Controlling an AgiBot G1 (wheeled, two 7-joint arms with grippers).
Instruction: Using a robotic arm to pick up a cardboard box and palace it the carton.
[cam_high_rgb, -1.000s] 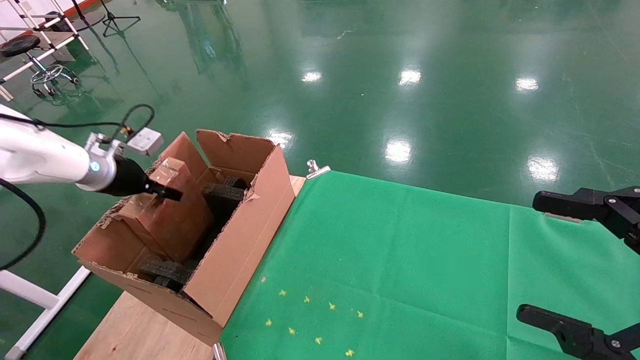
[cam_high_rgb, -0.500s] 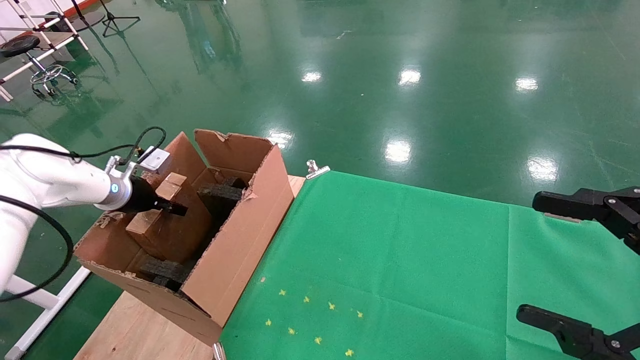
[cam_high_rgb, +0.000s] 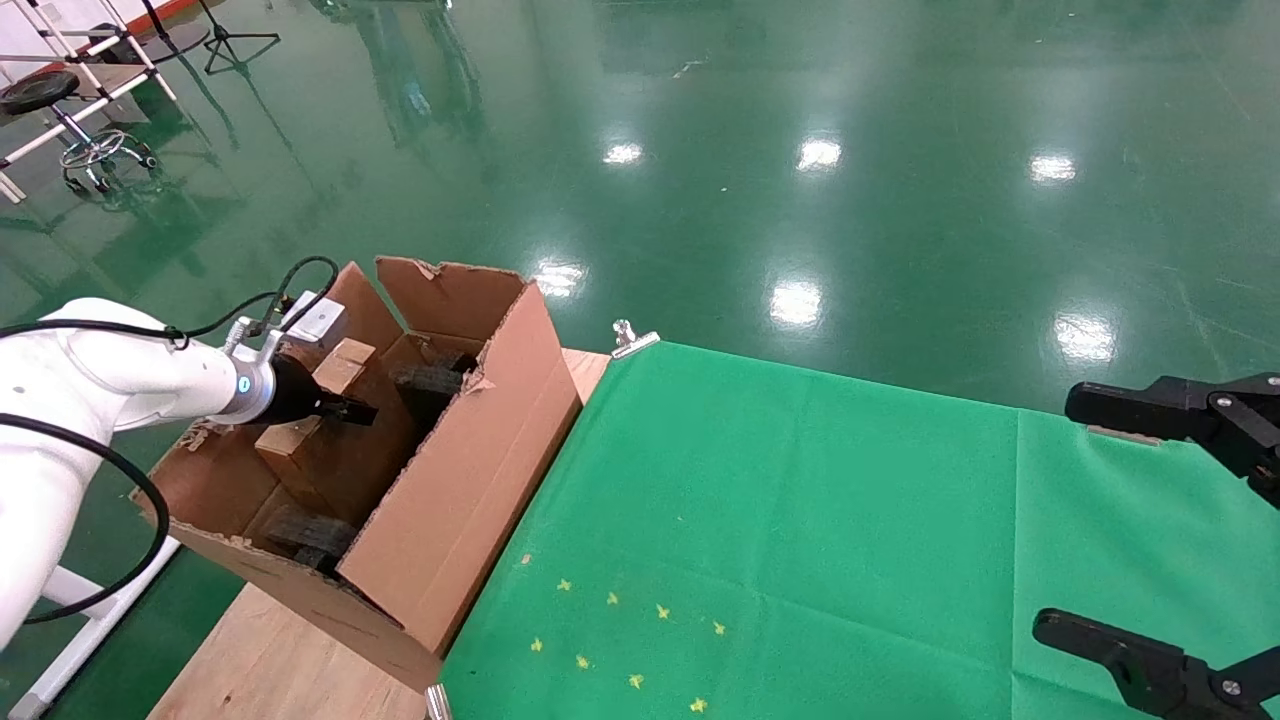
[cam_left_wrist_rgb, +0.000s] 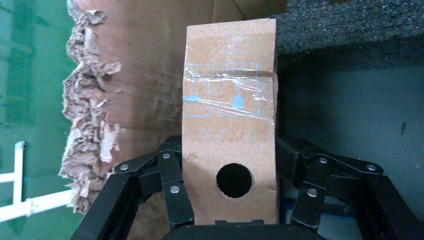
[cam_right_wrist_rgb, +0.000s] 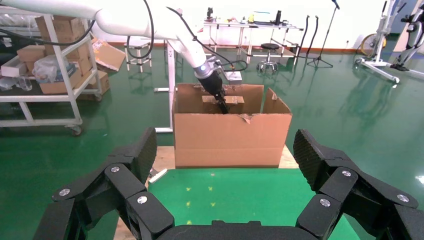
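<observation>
Your left arm (cam_high_rgb: 110, 375) enters from the left edge of the head frame and reaches into the carton (cam_high_rgb: 470, 470) at left of centre. Its gripper (cam_high_rgb: 352, 409) has its jaws closed on the box (cam_left_wrist_rgb: 229, 130); in the left wrist frame you see the linked fingers (cam_left_wrist_rgb: 172, 187) pressed against both side faces of the box, with the round hole (cam_left_wrist_rgb: 234, 180) facing the camera and a strip of clear tape across the face above it. In the head frame the box (cam_high_rgb: 320, 430) stands tilted inside the carton, its lower part down among the dark foam (cam_high_rgb: 305, 530), its upper end just beside the carton's far-left flap (cam_high_rgb: 350, 300). You cannot tell whether its base rests on the carton floor. The carton sits on the bare wooden end of the bench (cam_high_rgb: 270, 660), at the lower left of the frame, its right wall along the edge of the green cloth (cam_high_rgb: 800, 520). A metal clip (cam_high_rgb: 632, 338) holds the cloth's far corner. Your right gripper (cam_high_rgb: 1170, 540) is parked at the right edge of the head frame over the cloth, well apart from the carton, with its jaws spread wide; the right wrist frame shows both pads (cam_right_wrist_rgb: 312, 157) far apart with the carton (cam_right_wrist_rgb: 232, 135) visible between them in the distance.
</observation>
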